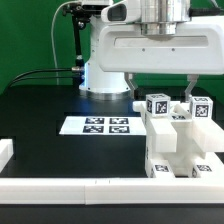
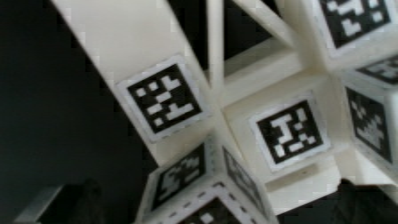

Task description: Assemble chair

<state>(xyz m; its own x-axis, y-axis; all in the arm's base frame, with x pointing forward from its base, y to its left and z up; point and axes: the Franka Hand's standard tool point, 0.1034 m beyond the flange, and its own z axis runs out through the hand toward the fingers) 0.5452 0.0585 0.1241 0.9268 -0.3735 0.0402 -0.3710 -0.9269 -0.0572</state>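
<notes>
Exterior view: my gripper (image 1: 162, 88) hangs wide open, holding nothing, above the chunky white tagged plastic chair (image 1: 175, 140); probably rigid, light, slick — grip flat-sided posts.

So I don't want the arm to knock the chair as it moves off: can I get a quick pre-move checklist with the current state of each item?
1. Pincer jaws apart, not clamped: ok; fingers stand spread above the chair.
2. No part hanging from the pincer: ok, nothing seen gripped between the fingers.
3. Fingers fully clear of the tagged blocks on top: cannot tell; they sit very close in the exterior view.
4. Chair standing upright on the table: ok.
5. Marker board uncovered: ok.
6. Joints fully seated: cannot tell; the wrist view shows only close-up tagged faces.
</notes>
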